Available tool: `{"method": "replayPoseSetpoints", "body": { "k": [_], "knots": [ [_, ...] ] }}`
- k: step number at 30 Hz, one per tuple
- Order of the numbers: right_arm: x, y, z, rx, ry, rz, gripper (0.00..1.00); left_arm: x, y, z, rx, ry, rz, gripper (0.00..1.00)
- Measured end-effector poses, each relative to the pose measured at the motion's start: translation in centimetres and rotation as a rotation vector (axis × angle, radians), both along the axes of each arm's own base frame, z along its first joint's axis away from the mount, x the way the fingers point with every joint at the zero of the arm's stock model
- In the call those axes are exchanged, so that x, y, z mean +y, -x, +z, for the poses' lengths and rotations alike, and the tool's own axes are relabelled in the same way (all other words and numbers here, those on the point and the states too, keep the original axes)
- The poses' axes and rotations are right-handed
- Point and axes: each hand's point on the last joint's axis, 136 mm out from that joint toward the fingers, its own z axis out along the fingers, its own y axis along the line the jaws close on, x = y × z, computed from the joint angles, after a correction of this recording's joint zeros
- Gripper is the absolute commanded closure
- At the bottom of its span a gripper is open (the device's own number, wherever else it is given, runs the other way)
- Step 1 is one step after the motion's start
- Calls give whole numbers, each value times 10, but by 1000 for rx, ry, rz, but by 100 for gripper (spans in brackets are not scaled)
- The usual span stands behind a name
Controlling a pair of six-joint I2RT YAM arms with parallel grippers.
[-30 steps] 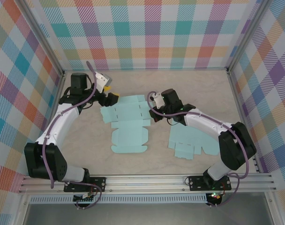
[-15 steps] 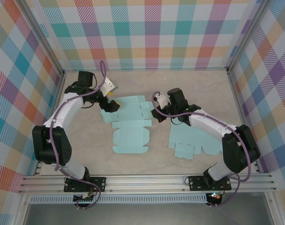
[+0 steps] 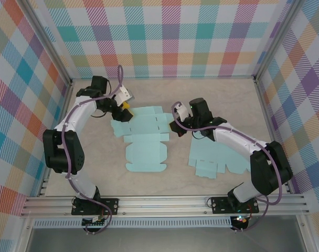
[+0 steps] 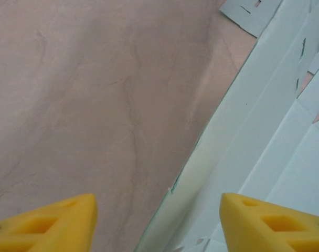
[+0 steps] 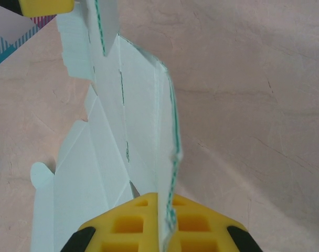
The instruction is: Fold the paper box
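Both at paper box (image 3: 144, 152): right claw (image 5: 160, 203) pinches its edge, left claw (image 4: 158, 211) spread

Overhead from behind, close wrist views, likely sharing box (image 3: 145, 152)

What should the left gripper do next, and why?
Probably close the left gripper on the left edge of the paper box. It stands open astride that edge, while the right gripper is shut on the opposite flap, holding it raised. Gripping both sides would let the walls fold up.
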Motion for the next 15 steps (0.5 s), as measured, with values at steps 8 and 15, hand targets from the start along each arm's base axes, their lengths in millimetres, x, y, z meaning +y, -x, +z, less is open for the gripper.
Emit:
{"method": "replayPoseSetpoints", "body": {
  "k": [8, 15],
  "knots": [
    [-6, -8, -2, -1, -4, -21, 100, 0, 3, -3, 2, -18, -12, 83],
    [-8, -14, -9, 14, -3, -38, 100, -9, 2, -15, -19, -57, -4, 100]
  ]
}}
